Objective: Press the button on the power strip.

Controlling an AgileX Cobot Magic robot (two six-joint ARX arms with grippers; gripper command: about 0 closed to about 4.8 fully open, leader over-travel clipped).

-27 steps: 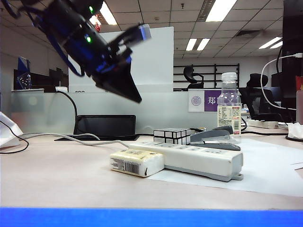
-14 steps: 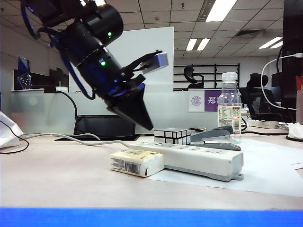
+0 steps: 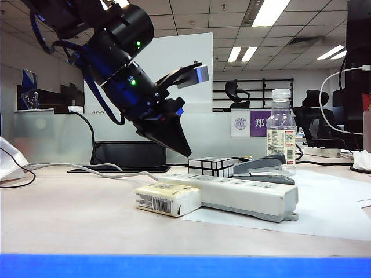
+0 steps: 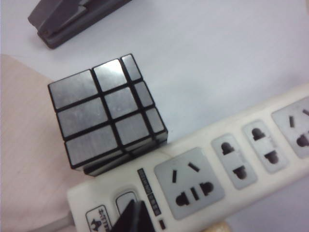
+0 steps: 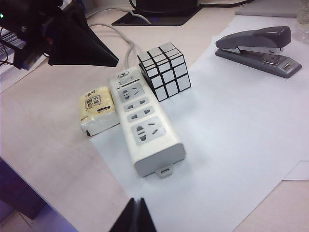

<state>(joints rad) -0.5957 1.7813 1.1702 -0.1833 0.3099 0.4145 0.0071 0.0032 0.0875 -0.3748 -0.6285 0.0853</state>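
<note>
My left gripper (image 3: 184, 152), jaws together, hovers over the rigid power strip (image 3: 232, 196) — press its button (image 5: 124, 82); right gripper (image 5: 135, 215) closed, well back.

left gripper (image 3: 184, 152) | lower, moved right | apparently nearer power strip (image 3: 232, 194)

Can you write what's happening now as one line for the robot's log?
left claw: shut, above strip's button end | right claw: shut, high, off to side | strip: between packet and cube | button: not touched
</note>
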